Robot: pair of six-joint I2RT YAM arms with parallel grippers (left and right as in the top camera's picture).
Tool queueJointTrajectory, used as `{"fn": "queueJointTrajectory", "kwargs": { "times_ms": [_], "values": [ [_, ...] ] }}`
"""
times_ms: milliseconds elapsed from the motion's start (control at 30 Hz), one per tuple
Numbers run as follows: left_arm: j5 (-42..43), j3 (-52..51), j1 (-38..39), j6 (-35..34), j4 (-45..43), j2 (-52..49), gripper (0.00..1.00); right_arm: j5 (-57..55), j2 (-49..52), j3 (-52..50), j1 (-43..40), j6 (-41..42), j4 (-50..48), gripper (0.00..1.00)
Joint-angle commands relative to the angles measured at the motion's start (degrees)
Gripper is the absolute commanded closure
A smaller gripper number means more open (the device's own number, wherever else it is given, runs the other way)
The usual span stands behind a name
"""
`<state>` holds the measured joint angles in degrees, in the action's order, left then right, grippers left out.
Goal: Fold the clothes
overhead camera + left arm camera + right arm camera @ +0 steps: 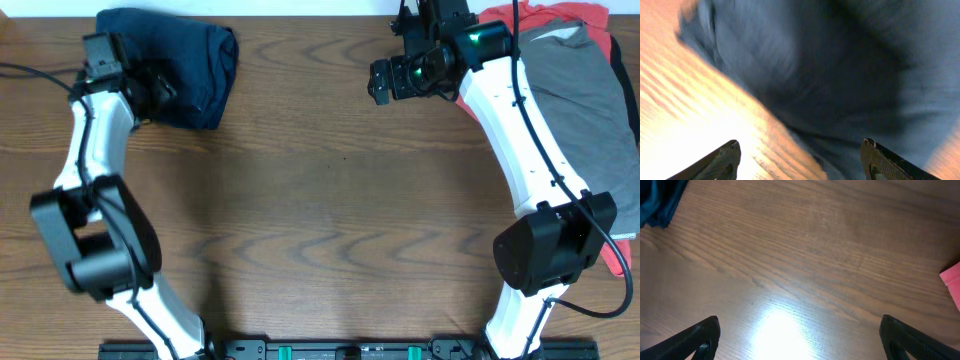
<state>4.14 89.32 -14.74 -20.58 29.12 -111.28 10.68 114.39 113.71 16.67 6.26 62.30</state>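
Note:
A folded dark navy garment lies at the table's back left; it fills much of the blurred left wrist view. My left gripper is open and empty at the garment's near left edge, its fingers spread over the cloth edge and the wood. A pile of grey and red clothes lies at the back right. My right gripper is open and empty, above bare wood left of that pile, fingers wide apart. A pink-red cloth corner shows at the right wrist view's right edge.
The brown wooden table spreads between the two arms. A bright lamp reflection sits on the wood under my right gripper. A corner of the navy garment shows at top left of the right wrist view.

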Motion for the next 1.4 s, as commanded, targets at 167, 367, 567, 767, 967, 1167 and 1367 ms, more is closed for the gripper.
{"fn": "queueJointTrajectory", "kwargs": {
  "times_ms": [167, 367, 567, 767, 967, 1167, 1367],
  "values": [
    [-0.04, 0.17, 0.09, 18.38, -8.74, 9.84, 0.16, 0.26, 0.17, -0.15, -0.15, -0.79, -0.39, 0.01],
    [0.15, 0.17, 0.09, 21.03, -24.02, 2.6, 0.01, 0.28, 0.17, -0.15, -0.09, -0.79, -0.98, 0.01],
    [8.17, 0.17, 0.31, 26.8, -41.31, -10.95, 0.02, 0.26, 0.17, -0.15, -0.11, -0.81, -0.11, 0.01],
    [8.24, 0.17, 1.25, 27.89, -48.0, -24.3, 0.02, 0.26, 0.17, -0.15, -0.11, -0.81, 0.2, 0.01],
    [8.24, 0.17, 1.44, 27.87, -43.23, -29.83, 0.02, 0.28, 0.17, -0.15, -0.09, -0.79, 0.28, 0.01],
    [8.11, 0.59, 1.18, 27.78, -40.92, -23.87, 0.02, 0.24, 0.09, -0.11, -0.11, -0.83, -0.42, 0.01],
    [8.13, 2.4, 1.16, 27.65, -30.14, -9.49, 0.02, 0.13, -1.86, 2.73, -0.37, -3.1, -0.22, 0.01]
  ]
}}
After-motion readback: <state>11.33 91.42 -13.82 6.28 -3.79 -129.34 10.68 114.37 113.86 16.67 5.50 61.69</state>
